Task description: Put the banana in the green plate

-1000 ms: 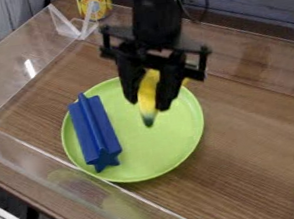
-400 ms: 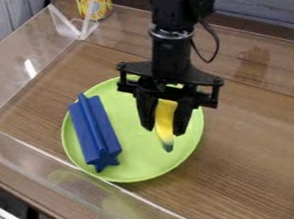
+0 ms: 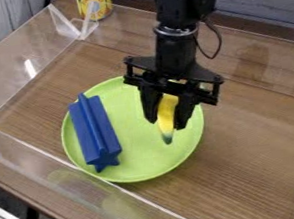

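Lying on green plate [image 3: 142, 162] left side: blue block [image 3: 95, 134], apart from banana [image 3: 168, 119].

Glossy plastic banana [image 3: 168, 117], wood-grain table [image 3: 265, 117]

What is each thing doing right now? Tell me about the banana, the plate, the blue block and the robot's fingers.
banana: held upright between the fingers, tip pointing down over the plate.
green plate: flat on the table, blue block lying on its left side.
blue block: lying on the plate, not held.
gripper: pointing down, fingers shut on the banana.
yellow can: upright at the back.
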You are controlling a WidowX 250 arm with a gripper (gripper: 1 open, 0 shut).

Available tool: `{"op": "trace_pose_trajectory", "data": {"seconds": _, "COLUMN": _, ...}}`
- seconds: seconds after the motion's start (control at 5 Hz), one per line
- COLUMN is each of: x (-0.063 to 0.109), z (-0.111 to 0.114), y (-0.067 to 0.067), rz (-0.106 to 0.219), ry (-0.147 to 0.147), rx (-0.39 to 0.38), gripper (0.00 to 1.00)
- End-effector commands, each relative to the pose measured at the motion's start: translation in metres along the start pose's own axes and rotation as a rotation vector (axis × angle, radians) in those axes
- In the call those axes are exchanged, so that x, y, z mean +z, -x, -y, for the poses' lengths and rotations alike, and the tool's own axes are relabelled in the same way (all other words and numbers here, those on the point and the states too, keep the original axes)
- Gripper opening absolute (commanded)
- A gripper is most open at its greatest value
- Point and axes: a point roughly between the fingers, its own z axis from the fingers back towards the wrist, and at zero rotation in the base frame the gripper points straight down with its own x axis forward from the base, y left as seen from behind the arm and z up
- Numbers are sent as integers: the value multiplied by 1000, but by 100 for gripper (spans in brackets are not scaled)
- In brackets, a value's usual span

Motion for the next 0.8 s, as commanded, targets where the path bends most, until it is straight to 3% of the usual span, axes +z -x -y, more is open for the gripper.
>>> {"op": "trace_pose_trajectory", "data": {"seconds": 0.0, "x": 9, "z": -8, "y": -15, "rz": 44, "ry": 9, "rx": -41, "gripper": 0}}
{"op": "trace_pose_trajectory", "data": {"seconds": 0.4, "x": -15, "z": 5, "y": -35, "rz": 51, "ry": 21, "rx": -89, "gripper": 0}}
{"op": "trace_pose_trajectory", "data": {"seconds": 0.6, "x": -10, "z": -1, "y": -29, "rz": 58, "ry": 31, "rx": -100, "gripper": 0}}
